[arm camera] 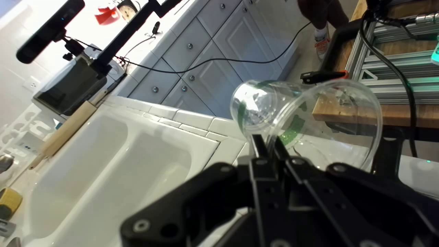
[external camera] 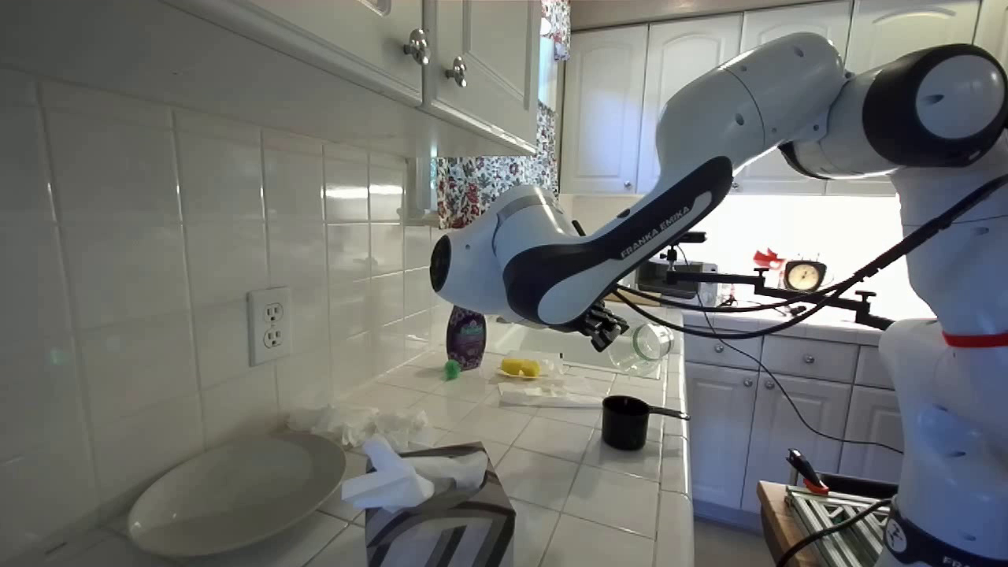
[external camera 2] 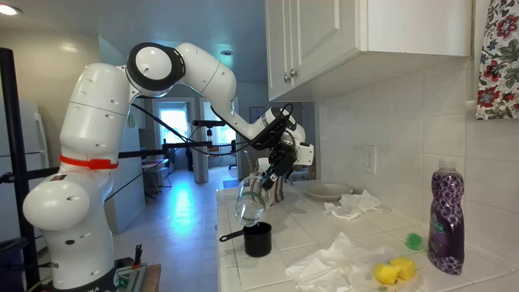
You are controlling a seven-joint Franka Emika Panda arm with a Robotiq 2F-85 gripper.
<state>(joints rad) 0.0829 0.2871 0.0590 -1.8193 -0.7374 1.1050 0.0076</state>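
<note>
My gripper (arm camera: 269, 140) has its fingers nearly together, pinching the rim of a clear cup (arm camera: 252, 103) with a green band. The cup hangs tilted in the air in both exterior views (external camera: 636, 352) (external camera 2: 249, 205). In an exterior view, the gripper (external camera 2: 271, 182) points down beside the cup's upper end. A black pot (external camera 2: 258, 241) with a long handle stands upright on the counter near the cup. It also shows in an exterior view (external camera: 625, 425), lower than the cup. I cannot tell whether cup and pot touch. The pot's inside is hidden.
A tissue box (external camera: 441, 520), a grey plate (external camera: 236, 488) and crumpled paper stand along the counter. A purple bottle (external camera 2: 446, 219), yellow sponge pieces (external camera 2: 393, 269) and a green scrubber (external camera 2: 414, 241) are by the wall. A sink (arm camera: 137, 171) adjoins. Cabinets (external camera: 480, 47) hang overhead.
</note>
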